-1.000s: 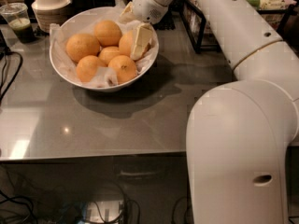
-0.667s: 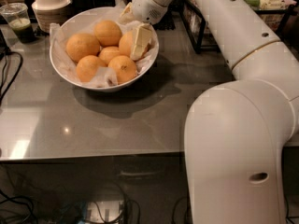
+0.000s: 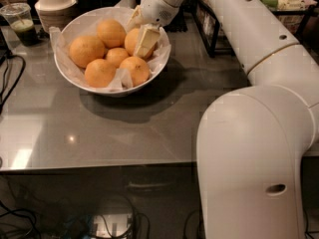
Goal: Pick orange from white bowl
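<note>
A wide white bowl point(image 3: 70, 76) lined with crinkled white paper stands at the back left of the grey table and holds several oranges. My gripper point(image 3: 137, 39) reaches down from the upper right into the bowl's right rear side. One cream finger point(image 3: 146, 38) lies against the front right of the rear-right orange point(image 3: 130, 41), and the other finger sits behind it, so the gripper is closing on that orange. The orange still rests among the others in the bowl.
A stack of beige bowls point(image 3: 54, 3) and a plastic cup with green drink point(image 3: 19, 23) stand behind the bowl on the left. A black cable point(image 3: 9, 78) runs along the left edge. My arm's bulky white body point(image 3: 254, 148) fills the right foreground. The table's front edge point(image 3: 99, 164) is near.
The gripper has closed a good way and the oranges have shifted. The gripper stays at the same orange in the bowl, with its front finger moved left.
</note>
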